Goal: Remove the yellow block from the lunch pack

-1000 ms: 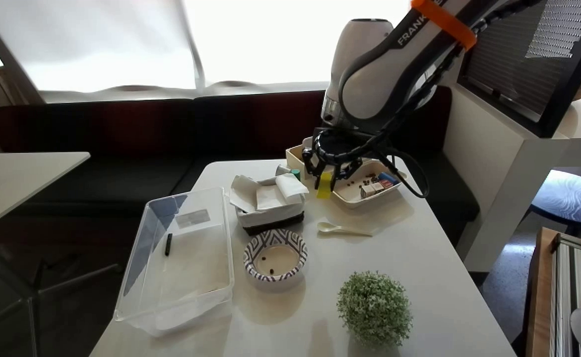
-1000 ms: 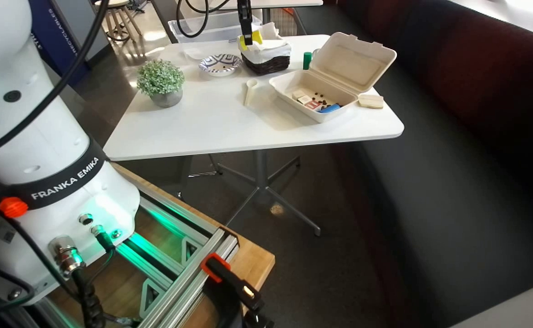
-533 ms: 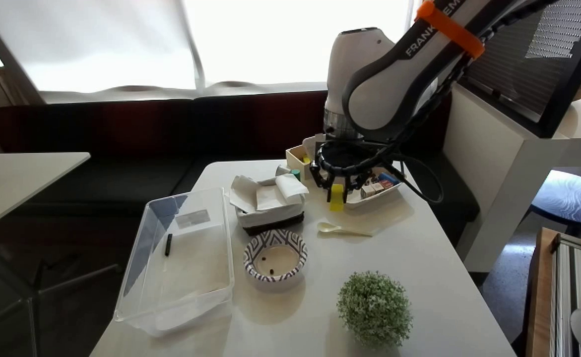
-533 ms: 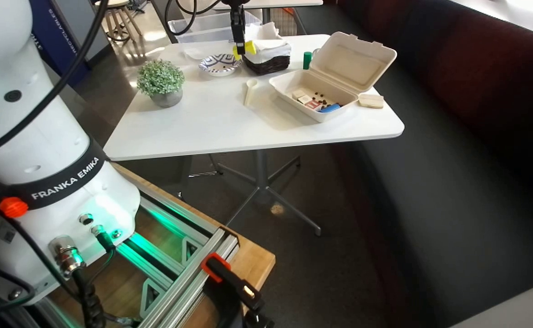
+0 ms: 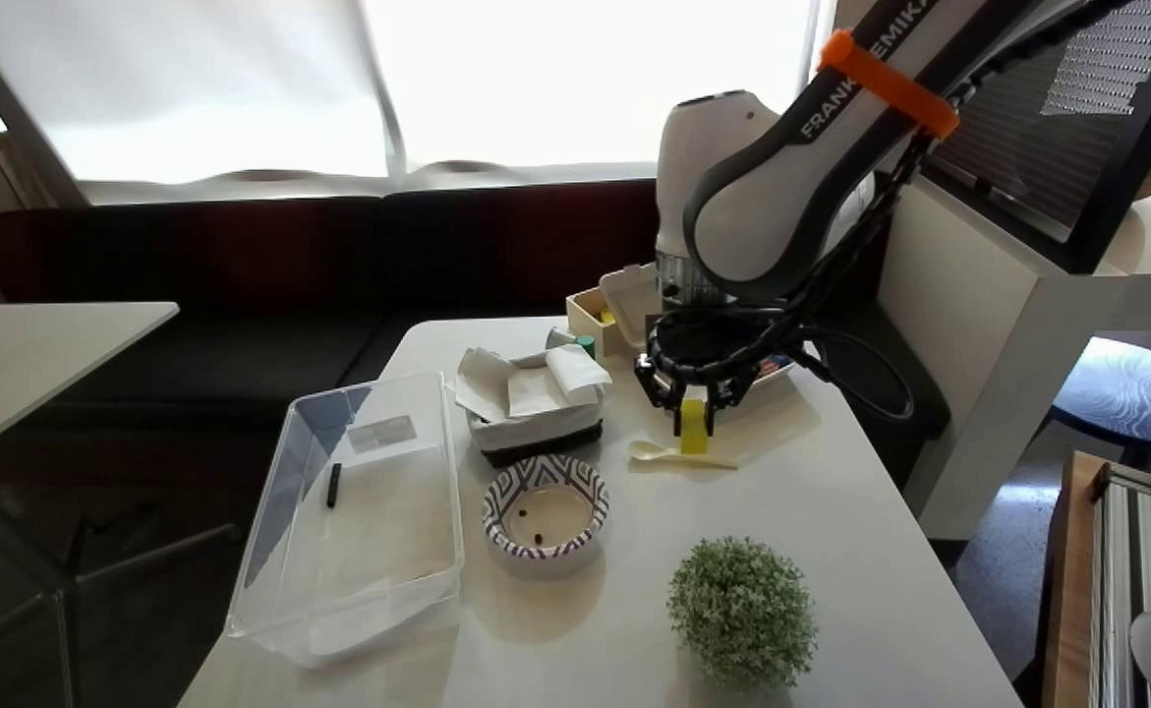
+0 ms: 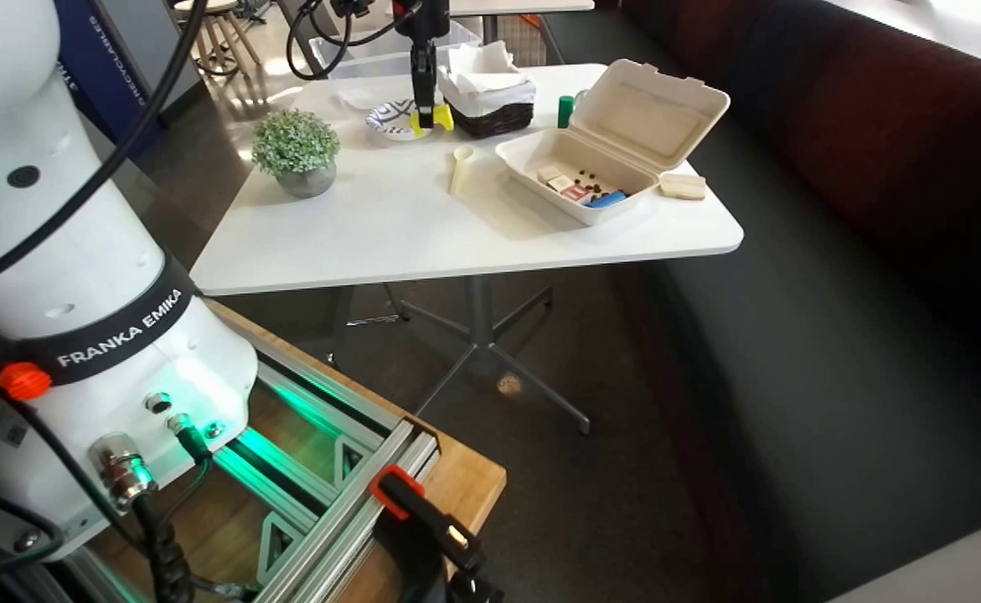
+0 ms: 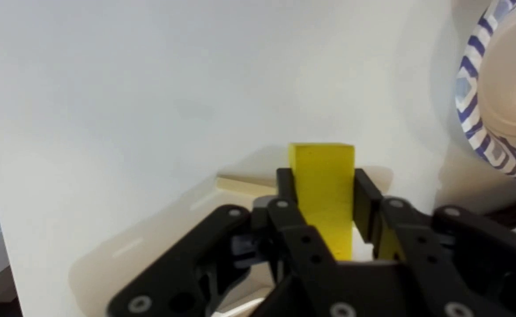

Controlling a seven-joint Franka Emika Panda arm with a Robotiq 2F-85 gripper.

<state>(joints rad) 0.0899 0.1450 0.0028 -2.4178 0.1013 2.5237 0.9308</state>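
Your gripper (image 5: pixel 694 418), clamping the yellow block (image 7: pixel 324 193), now hangs lower above the table (image 6: pixel 364 222) and clear of the lunch pack (image 6: pixel 622 136) off to its side, indicating that removal is probably achieved, with only setting-down remaining.

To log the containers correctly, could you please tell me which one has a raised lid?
The beige lunch pack: its hinged lid stands open, while the patterned bowl, lined basket and clear tub show none.
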